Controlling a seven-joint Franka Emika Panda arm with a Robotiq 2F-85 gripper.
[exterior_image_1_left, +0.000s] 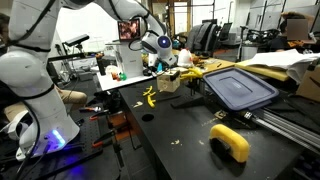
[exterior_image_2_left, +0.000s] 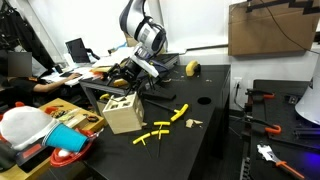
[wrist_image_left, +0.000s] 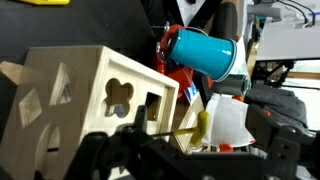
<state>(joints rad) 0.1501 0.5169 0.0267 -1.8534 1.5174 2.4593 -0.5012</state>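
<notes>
A pale wooden shape-sorter box (wrist_image_left: 90, 100) with clover, square and triangle cut-outs fills the left of the wrist view. It stands on the black table in both exterior views (exterior_image_1_left: 168, 84) (exterior_image_2_left: 122, 115). My gripper (wrist_image_left: 190, 160) hangs open just above it (exterior_image_1_left: 167, 66) (exterior_image_2_left: 139, 78). A small yellow-green piece (wrist_image_left: 201, 125) lies between the spread fingers, by the box's right edge; nothing grips it. More yellow pieces (exterior_image_2_left: 178, 113) (exterior_image_1_left: 148, 97) lie loose on the table beside the box.
A blue cup (wrist_image_left: 205, 52) lies tipped behind the box, with white paper (wrist_image_left: 230, 125) next to it. A grey-blue bin lid (exterior_image_1_left: 240, 88) and a yellow curved object (exterior_image_1_left: 232, 142) rest on the table. Cluttered desks, a person (exterior_image_2_left: 25, 85) and red tools (exterior_image_2_left: 262, 98) surround it.
</notes>
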